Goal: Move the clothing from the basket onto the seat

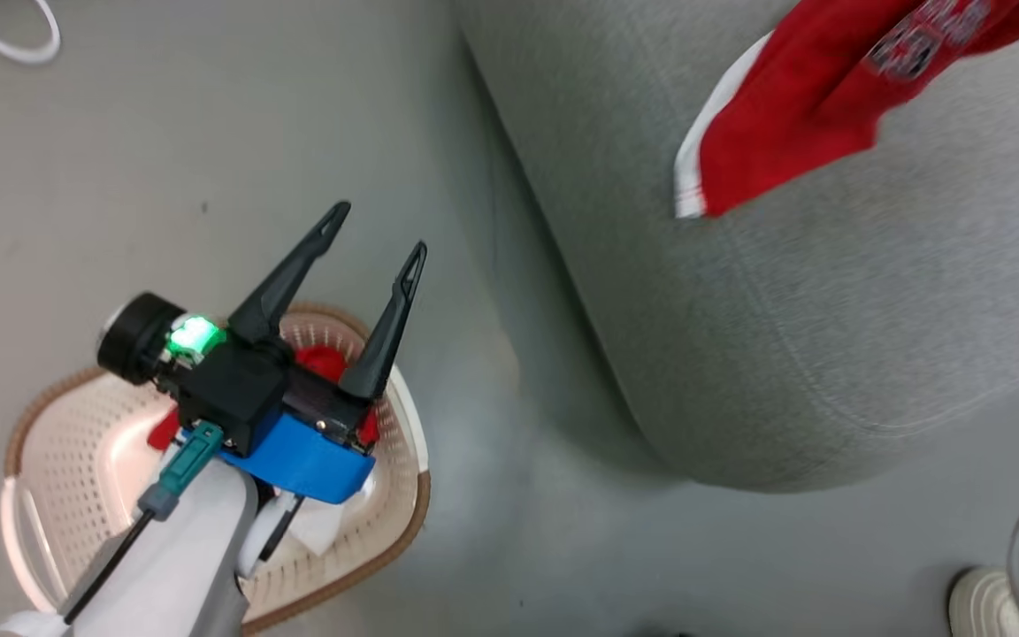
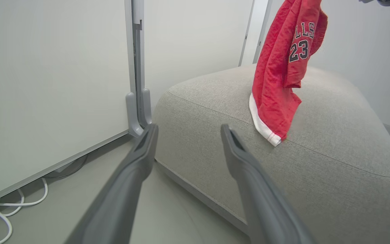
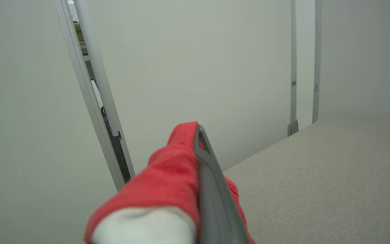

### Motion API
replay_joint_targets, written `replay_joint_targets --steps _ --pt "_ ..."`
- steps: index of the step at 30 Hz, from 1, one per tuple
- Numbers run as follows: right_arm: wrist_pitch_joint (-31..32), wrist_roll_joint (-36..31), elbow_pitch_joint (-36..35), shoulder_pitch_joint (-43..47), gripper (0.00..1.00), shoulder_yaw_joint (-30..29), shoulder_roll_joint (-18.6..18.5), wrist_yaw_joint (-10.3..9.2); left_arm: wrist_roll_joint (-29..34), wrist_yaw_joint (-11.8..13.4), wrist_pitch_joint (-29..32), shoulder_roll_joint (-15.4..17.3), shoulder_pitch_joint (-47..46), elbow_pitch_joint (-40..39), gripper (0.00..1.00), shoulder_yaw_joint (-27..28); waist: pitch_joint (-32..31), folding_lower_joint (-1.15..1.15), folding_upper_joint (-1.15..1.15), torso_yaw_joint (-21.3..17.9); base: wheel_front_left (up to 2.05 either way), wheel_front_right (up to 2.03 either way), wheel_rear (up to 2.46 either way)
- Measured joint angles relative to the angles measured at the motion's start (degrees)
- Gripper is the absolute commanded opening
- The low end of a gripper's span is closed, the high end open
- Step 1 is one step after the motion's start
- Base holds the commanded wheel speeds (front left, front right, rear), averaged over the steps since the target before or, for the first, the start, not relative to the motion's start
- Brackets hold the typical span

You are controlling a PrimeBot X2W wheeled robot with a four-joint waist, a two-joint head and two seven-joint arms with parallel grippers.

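Right gripper (image 3: 197, 135) was seen fully shut on a bunched fold of the red jersey (image 2: 276, 84). The jersey was hung from it above the seat (image 2: 317, 162), with the white-trimmed hem lowest. From the left wrist view the hem appeared to be touching the cushion, though contact could not be made out for certain.

Left gripper (image 1: 381, 228) was held wide open and empty over the basket (image 1: 41, 425), which was stood on the floor near the seat's rounded corner. A second red garment (image 1: 324, 361) was glimpsed inside the basket, largely hidden beneath that gripper.

The cloth was judged to be light, limp and thin. No shape would be kept by it, and it would drape and slide rather than stand or roll. No harm would be expected from a firm pinch. A gathered ridge or a doubled fold was thought the best place for a hold, since a single flat layer could be slipped out of the narrow fingers. For the garment in the basket, a raised crease near its middle would be favoured, well apart from the perforated wall.
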Motion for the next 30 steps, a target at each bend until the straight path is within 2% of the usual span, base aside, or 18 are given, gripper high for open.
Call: replay_joint_targets --steps 4,9,13,22,28,29,30 --pt "-0.2 -4.1 1.3 -5.7 0.0 -5.6 -2.3 0.0 0.8 0.0 0.0 1.1 -1.4 -3.0 1.0 -0.1 5.3 0.0 0.0 1.1 0.0 0.0 0.0" --pt "-2.6 -8.9 1.7 -10.8 0.0 -12.0 -3.4 0.0 1.3 0.0 0.6 2.1 -2.5 -5.5 1.0 -0.3 10.5 0.0 0.0 2.6 0.0 0.0 0.0" --pt "-2.7 -14.3 4.9 -11.3 0.0 -13.9 -3.3 0.0 1.7 0.0 0.8 2.0 -3.7 -7.1 1.0 -0.7 13.3 0.0 0.0 4.1 0.0 0.0 0.0" --pt "-1.5 -23.3 16.6 -9.1 0.0 -22.2 -2.5 0.0 1.8 0.0 0.7 1.5 -4.1 -7.0 1.0 -2.0 15.8 -0.01 0.0 7.4 0.0 0.0 0.0" --pt "-2.1 -27.0 19.6 -9.2 0.0 -25.1 -2.1 0.0 1.5 0.1 0.4 1.0 -4.2 -6.2 1.0 -2.0 15.1 -0.01 0.0 8.1 0.0 0.0 0.0" --pt "-2.3 -27.5 19.9 -9.4 0.18 -25.1 -2.1 0.0 1.5 0.1 0.3 0.9 -4.3 -6.0 1.0 -2.0 14.8 -0.01 0.0 8.2 0.0 0.0 0.0" --pt "-2.6 -27.9 20.3 -9.5 0.3 -25.0 -2.0 0.0 1.3 0.1 0.2 0.7 -4.4 -5.8 1.0 -2.0 14.6 0.0 0.0 8.2 0.0 0.0 0.0"
